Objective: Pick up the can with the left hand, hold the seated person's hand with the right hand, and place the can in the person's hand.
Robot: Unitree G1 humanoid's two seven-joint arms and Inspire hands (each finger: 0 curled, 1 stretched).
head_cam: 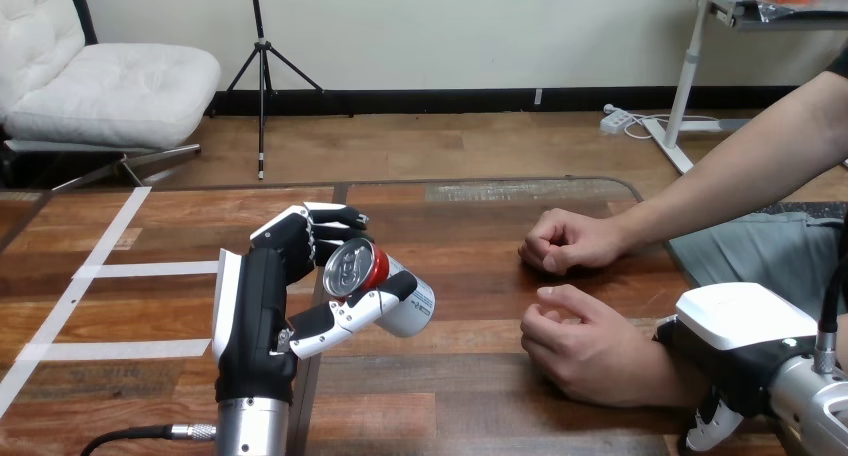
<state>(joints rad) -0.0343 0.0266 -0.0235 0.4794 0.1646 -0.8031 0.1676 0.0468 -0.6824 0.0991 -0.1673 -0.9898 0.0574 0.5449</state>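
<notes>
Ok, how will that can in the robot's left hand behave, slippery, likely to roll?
The can looks smooth and glossy, so it is probably slippery in the left hand, which holds it tilted. Being round-sided, it would likely roll if laid sideways on the table.

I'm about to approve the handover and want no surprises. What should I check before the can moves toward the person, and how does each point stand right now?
1. Can gripped by the left hand: ok, fingers and thumb curled round it, can tilted.
2. Right hand holding the person's near hand: cannot tell; it sits at that wrist.
3. Near hand open to receive: not ok, fingers curled, palm not turned up.
4. Table between can and near hand free: ok.
5. Person's far hand out of the way: ok, a fist resting farther back.
</notes>
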